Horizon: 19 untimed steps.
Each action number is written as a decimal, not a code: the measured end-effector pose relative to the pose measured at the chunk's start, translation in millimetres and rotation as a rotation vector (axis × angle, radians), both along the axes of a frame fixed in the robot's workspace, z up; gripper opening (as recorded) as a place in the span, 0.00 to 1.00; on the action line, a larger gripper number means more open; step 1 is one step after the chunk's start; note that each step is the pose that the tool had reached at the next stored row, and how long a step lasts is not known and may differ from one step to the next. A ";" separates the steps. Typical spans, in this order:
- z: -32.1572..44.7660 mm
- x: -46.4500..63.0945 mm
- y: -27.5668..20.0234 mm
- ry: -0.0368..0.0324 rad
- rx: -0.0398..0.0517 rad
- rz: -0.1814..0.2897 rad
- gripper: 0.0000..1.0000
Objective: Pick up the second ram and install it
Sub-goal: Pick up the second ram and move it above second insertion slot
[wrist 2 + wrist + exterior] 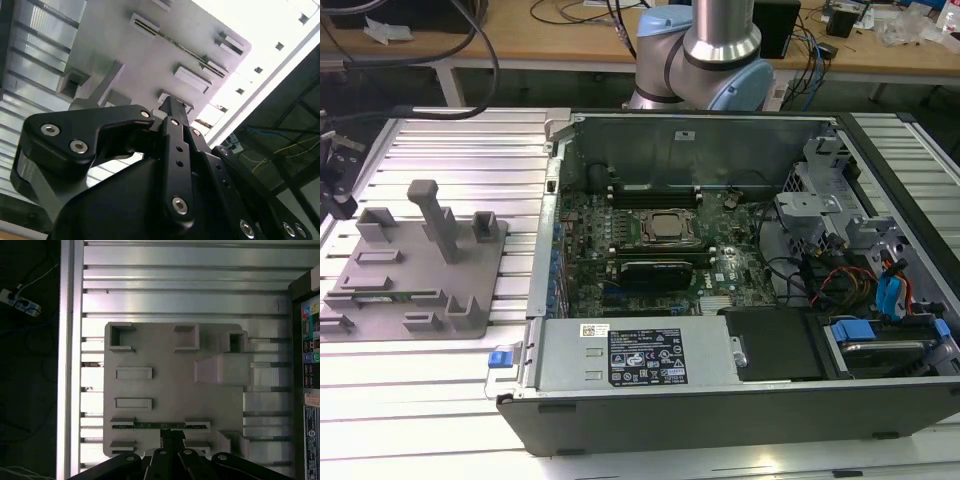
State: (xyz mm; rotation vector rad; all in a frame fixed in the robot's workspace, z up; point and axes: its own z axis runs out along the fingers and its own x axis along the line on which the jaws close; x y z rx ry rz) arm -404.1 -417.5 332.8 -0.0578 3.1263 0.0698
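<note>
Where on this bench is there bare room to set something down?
In the exterior view, bare: the ribbed table behind the grey fixture tray, and the strip in front of it. Crowded: the tray itself, where the gripper hangs by the second ram, and the open computer case, full of boards and cables.

Ribbed metal counter (450, 140), bright glare on slats along near edge. Behind: wooden counter (570, 45) strewn with cables (616, 25). Dark floor (30, 390) beside ribbed counter in first wrist view, white power strip (20, 300) lying on it.

Harsh white glare off the ribbed table (410, 385), dimness inside the case (700, 145)
</note>
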 end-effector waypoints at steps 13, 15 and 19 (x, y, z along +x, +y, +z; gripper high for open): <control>-1.5 0.0 0.0 0.0000 0.0000 0.358 0.08; -1.7 0.0 0.0 0.0000 -0.0001 0.436 0.08; -1.9 0.0 0.0 0.0000 0.0000 0.592 0.08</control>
